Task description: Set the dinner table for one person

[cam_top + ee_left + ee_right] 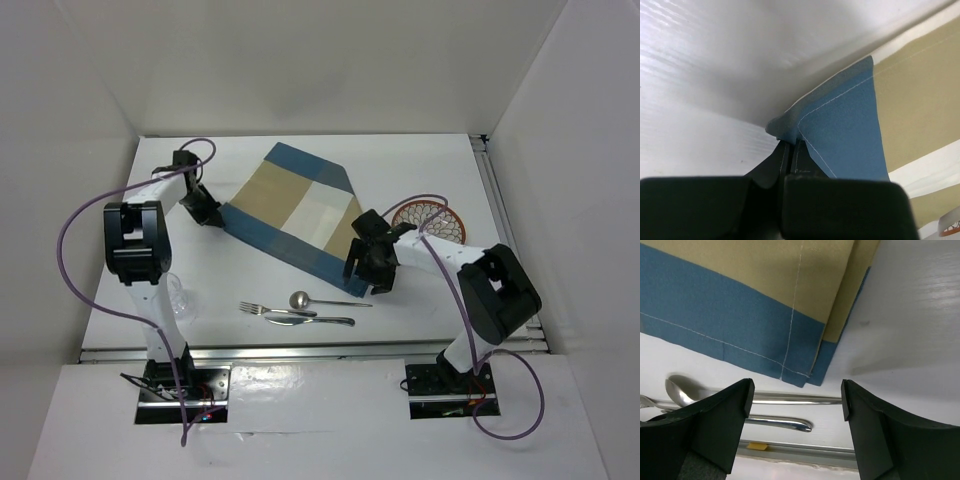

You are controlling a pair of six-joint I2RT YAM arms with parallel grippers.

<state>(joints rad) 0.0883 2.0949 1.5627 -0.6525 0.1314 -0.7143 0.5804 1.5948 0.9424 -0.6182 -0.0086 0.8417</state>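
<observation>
The left gripper (791,146) pinches the placemat's (290,205) left corner. The right gripper (796,395), jaws spread, hovers over its near corner. A patterned plate (432,218) lies right of the placemat.

We see a blue-and-tan placemat (295,208) lying askew in the middle, its near right corner doubled. Just near of it a fork (262,309), spoon (300,299) and knife (310,321) lie together. A patterned plate (432,217) sits right.
</observation>
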